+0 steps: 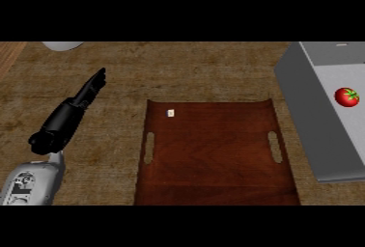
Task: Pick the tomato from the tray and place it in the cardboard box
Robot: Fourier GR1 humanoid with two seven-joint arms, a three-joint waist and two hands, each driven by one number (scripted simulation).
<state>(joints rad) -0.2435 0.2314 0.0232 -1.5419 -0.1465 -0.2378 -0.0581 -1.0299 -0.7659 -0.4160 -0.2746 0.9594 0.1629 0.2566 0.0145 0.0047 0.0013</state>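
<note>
Tomato, round, red, green-stemmed, lying inside grey open-topped box, right of dark brown wooden tray with slotted handles. Small white tag near tray's far left corner. Left hand, black, left of tray above brown woven-textured bench, fingers straight, together, pointing away, holding nothing. Pale round object partly visible beyond tray's far left.

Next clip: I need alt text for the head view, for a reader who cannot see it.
A red tomato lies inside a grey box at the right edge, beside a brown wooden tray with nothing but a small white tag on it. The left hand rests open at left, fingers straight, touching nothing; the right hand is out of view.
</note>
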